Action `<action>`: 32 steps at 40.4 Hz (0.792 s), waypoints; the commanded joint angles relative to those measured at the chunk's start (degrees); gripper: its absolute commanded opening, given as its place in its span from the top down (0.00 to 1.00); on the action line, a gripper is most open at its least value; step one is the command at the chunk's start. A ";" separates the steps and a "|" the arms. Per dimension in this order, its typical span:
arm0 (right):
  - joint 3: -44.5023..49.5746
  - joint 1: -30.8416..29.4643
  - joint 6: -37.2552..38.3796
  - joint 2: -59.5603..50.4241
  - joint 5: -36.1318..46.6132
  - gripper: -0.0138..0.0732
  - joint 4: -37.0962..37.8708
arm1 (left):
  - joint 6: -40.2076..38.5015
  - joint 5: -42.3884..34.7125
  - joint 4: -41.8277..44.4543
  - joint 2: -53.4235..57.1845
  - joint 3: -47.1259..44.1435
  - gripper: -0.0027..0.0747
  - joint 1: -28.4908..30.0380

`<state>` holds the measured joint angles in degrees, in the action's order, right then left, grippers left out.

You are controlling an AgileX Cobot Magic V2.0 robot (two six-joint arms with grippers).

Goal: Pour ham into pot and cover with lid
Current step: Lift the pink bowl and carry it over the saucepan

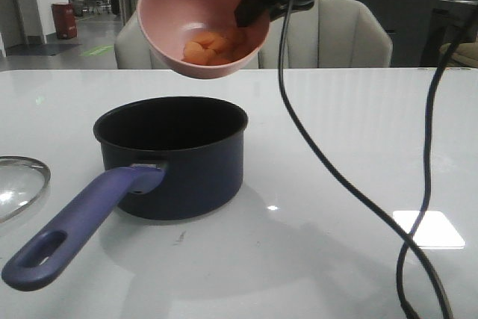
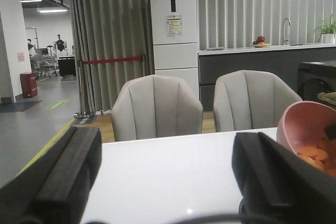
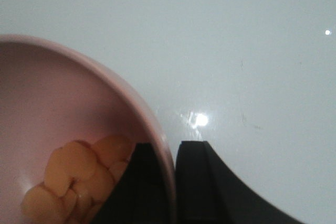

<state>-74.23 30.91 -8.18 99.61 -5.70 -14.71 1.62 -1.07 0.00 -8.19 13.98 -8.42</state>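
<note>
One glossy white surface [image 1: 351, 132] fills the foreground; behind it stand two grey chairs [image 2: 156, 107], a white refrigerator [image 2: 174, 30] and vertical blinds. One pot [image 1: 173, 156] sits on it, one lid [image 1: 21, 184] at its left edge. One tilted pink bowl [image 1: 179, 28] of ham [image 1: 211, 48] hangs above the pot, its rim clenched by the right end effector [image 3: 174, 182]. The left end effector [image 2: 163, 182] is spread apart, grasping nothing.

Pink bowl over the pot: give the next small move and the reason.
Probably tip the pink bowl further. The right gripper pinches its rim above the pot, and the ham sits inside it, none visibly in the pot.
</note>
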 commanded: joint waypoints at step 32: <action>9.41 3.58 -24.41 -0.10 56.10 0.69 7.69 | -0.28 -4.27 0.00 -0.60 1.57 0.26 -0.32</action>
<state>-63.42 34.17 -28.24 102.40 42.73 -7.66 1.62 -1.07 0.00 -8.19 13.98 -8.42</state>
